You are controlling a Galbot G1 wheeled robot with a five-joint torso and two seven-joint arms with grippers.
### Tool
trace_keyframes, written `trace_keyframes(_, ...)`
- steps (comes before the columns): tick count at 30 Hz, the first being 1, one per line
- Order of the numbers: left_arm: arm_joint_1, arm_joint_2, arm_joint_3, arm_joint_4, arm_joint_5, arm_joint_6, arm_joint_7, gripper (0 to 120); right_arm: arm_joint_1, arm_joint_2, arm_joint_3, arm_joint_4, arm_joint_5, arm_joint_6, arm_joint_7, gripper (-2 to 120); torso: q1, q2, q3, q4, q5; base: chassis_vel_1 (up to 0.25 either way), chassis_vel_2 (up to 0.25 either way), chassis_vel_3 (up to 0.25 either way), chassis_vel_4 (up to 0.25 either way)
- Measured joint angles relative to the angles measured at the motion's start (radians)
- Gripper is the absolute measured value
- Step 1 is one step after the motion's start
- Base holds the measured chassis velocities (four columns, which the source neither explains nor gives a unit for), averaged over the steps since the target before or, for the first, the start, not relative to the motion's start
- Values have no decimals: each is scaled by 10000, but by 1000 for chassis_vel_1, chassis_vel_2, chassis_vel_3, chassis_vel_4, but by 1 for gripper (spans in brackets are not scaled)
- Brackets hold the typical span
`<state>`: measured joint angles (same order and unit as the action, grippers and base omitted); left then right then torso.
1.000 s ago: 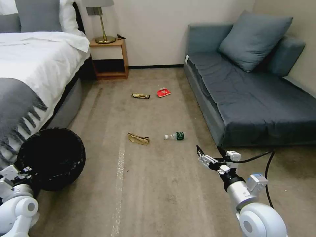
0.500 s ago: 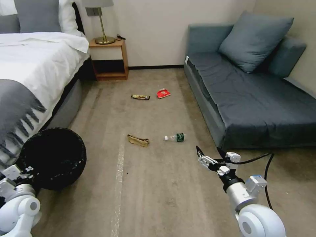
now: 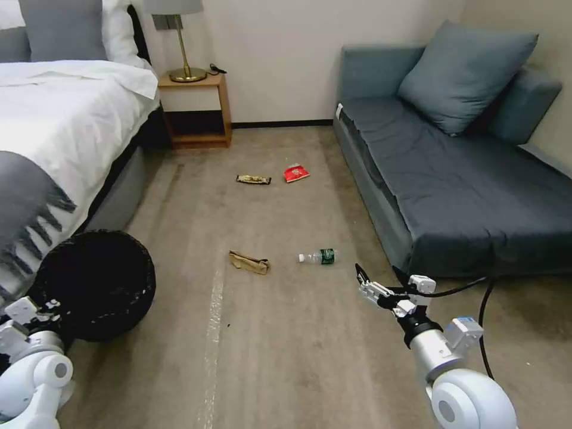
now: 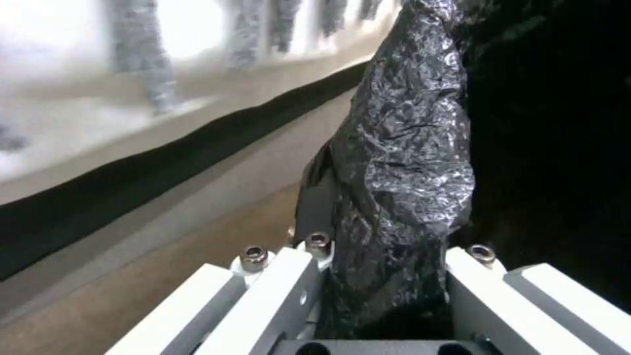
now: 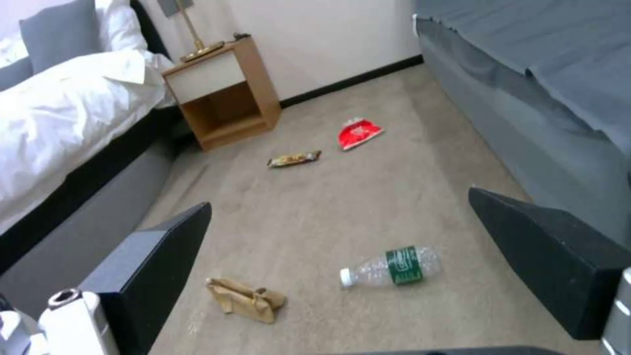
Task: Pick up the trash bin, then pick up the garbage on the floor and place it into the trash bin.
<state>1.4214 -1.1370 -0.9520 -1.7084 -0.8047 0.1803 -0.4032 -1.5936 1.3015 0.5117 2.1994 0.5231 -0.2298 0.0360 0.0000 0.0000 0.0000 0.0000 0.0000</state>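
Head view shows the carpeted floor [image 3: 286,333] between a bed [image 3: 65,119] on the robot's left and a blue sofa [image 3: 453,179] on its right, with a wooden nightstand [image 3: 196,107] and a lamp [image 3: 182,42] against the far wall; the trash bin [image 3: 95,286], black and lined with a crinkly bag, hangs tilted at the lower left beside the bed's edge, its mouth turned toward the camera, held at its rim by the left tool [image 3: 37,311]; the left wrist view adds what the head view cannot resolve, namely the bag-covered rim [image 4: 401,162] running between the white fingers [image 4: 276,296], which are clenched on it, with the bed's fringed grey throw [image 4: 138,54] blurred behind; the right tool [image 3: 378,275] hovers above the carpet near the sofa's front corner, released, and the right wrist view shows its two dark fingers [image 5: 155,266] spread wide; between them on the floor lie the clear bottle [image 5: 391,267] with a green label and, beside it toward the bed, the crumpled tan paper bag [image 5: 246,300]; farther off, nearer the nightstand, sit the gold-brown bar wrapper [image 5: 294,159] and the red snack packet [image 5: 358,133], close together but apart.
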Motion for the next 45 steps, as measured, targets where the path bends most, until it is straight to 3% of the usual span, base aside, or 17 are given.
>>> trace_keyframes(9,-215,137,72,55,-256,30,115,3,-110,-5,27,70,-133,92,-142,100,0,0,0,-1,0,-80,90,77,-86)
trace_keyframes(45,-108,64,120,207,-223,-243,440,3,-249,30,-92,41,-405,166,-302,100,0,0,0,0,0,-98,97,98,-99)
